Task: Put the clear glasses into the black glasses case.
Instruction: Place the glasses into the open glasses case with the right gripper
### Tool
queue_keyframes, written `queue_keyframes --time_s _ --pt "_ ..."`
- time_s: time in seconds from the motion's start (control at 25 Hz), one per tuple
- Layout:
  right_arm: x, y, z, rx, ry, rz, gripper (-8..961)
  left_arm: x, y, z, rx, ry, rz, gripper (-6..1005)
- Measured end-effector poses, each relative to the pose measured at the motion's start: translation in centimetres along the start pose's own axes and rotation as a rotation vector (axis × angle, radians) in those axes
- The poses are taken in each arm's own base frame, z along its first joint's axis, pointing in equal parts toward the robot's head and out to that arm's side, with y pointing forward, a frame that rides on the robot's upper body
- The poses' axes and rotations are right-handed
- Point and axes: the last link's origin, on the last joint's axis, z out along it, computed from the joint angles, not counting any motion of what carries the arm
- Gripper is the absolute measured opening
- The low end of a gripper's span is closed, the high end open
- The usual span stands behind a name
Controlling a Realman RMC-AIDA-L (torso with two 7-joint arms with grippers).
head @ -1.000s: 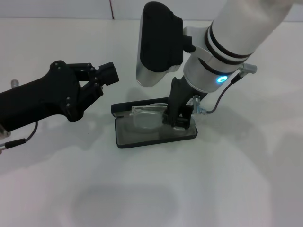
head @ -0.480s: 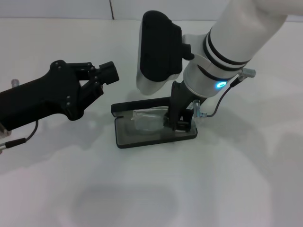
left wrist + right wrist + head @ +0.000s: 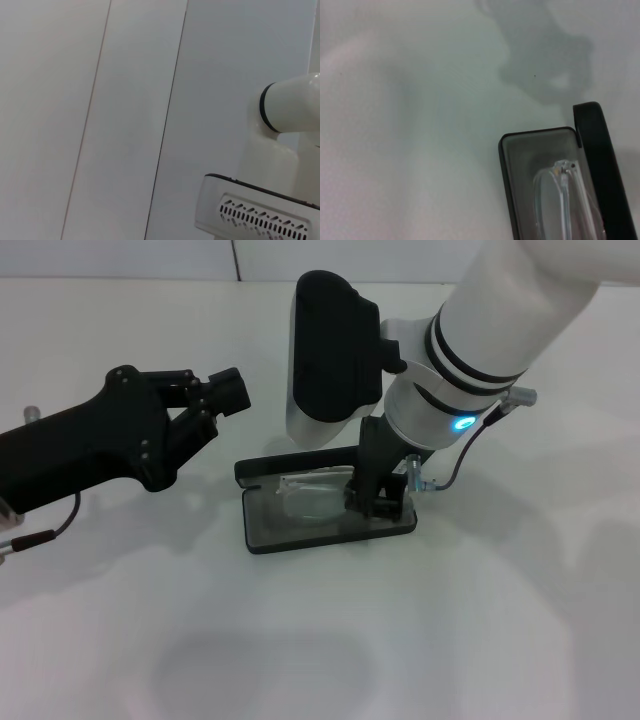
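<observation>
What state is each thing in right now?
black glasses case: open, lid up, flat on the table.
clear glasses: inside the case's grey tray.
right gripper: down in the case at the glasses.
left gripper: idle, raised left of the case.

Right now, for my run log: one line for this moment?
right gripper: in black glasses case, shut on clear glasses | left gripper: idle, left of case

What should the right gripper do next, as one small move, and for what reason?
Probably open the fingers and lift straight up. The right gripper is down inside the open black glasses case, and the clear glasses already lie over its grey lining, lid open behind. The right wrist view shows the glasses inside the tray. The left gripper hovers apart, idle.
</observation>
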Motion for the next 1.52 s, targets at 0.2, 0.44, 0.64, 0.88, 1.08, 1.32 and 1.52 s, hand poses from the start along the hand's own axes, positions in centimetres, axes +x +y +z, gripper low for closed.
queue_keyframes --time_s 0.2,0.44,0.64,0.88,1.08,1.32,1.52 --pt "-0.11 -0.03 0.05 0.008 -0.005 -0.006 88 -0.08 0.00 -0.02 0.001 0.000 -0.004 64" --pt "-0.15 -0.03 0.32 0.017 -0.006 -0.014 89 -0.16 -0.03 0.07 -0.001 0.002 -0.010 64" --pt "-0.22 0.01 0.42 0.020 -0.008 -0.020 90 -0.14 -0.05 0.11 -0.002 0.002 -0.010 63" --pt "-0.33 0.13 0.45 0.022 -0.009 -0.028 91 -0.14 -0.06 0.11 -0.001 0.002 -0.009 63" --pt "-0.36 0.16 0.48 0.023 -0.010 -0.031 91 -0.15 -0.07 0.11 -0.001 0.001 -0.008 63" --pt "-0.37 0.13 0.57 0.021 -0.016 -0.024 92 -0.19 -0.04 0.05 0.001 0.001 -0.009 63" --pt "-0.47 0.08 0.58 0.025 -0.024 -0.021 93 -0.21 -0.03 0.02 0.002 0.001 -0.008 62"
